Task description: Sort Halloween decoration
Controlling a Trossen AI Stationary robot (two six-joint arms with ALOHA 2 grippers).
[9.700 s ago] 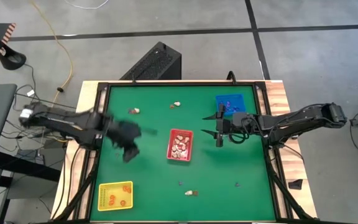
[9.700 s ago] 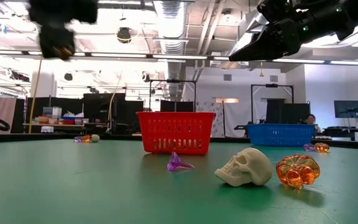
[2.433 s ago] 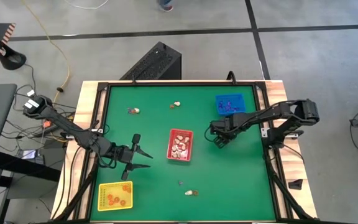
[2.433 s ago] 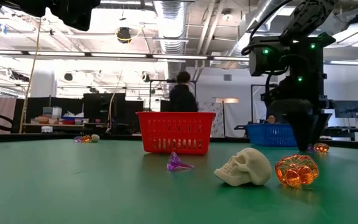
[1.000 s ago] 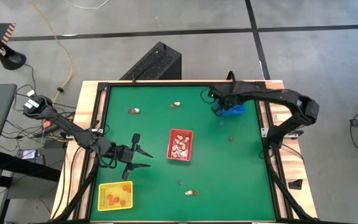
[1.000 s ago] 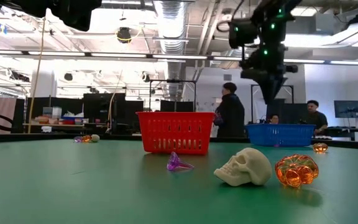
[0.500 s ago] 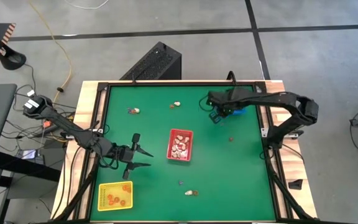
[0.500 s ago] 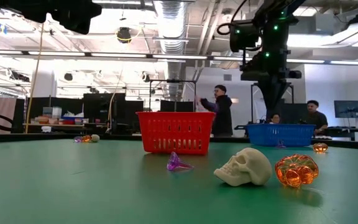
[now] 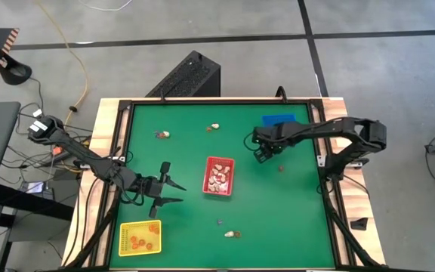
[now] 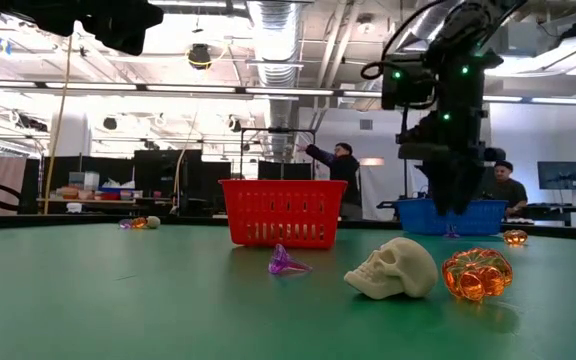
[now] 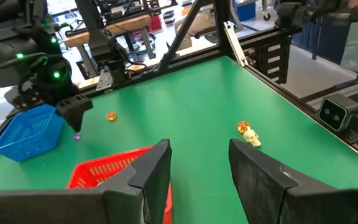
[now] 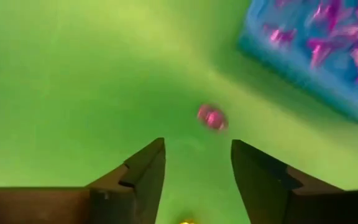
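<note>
The Halloween decoration lies scattered on the green table. A purple trinket (image 12: 212, 117) sits beside the blue tray (image 9: 280, 120), just under my right gripper (image 12: 197, 146), which points down, open and above it without touching. An orange piece (image 9: 281, 168) lies a little nearer. A skull (image 10: 393, 268), an orange pumpkin (image 10: 478, 273) and another purple piece (image 10: 288, 262) rest near the front edge. Two small groups of pieces (image 9: 162, 134) (image 9: 214, 127) lie at the far side. My left gripper (image 9: 178, 191) waits open, left of the red tray (image 9: 218, 175).
The blue tray (image 12: 316, 43) holds several purple pieces, the red tray holds pale ones, and the yellow tray (image 9: 140, 236) at the near left holds orange ones. A raised frame (image 9: 325, 159) borders the table. People stand in the room behind (image 10: 343, 180).
My right gripper has moved down and a little across, tipping more steeply downward, and now stands over the purple trinket beside the tray. Its fingers have closed a little. My left gripper has moved across and a little up, and opened wider.
</note>
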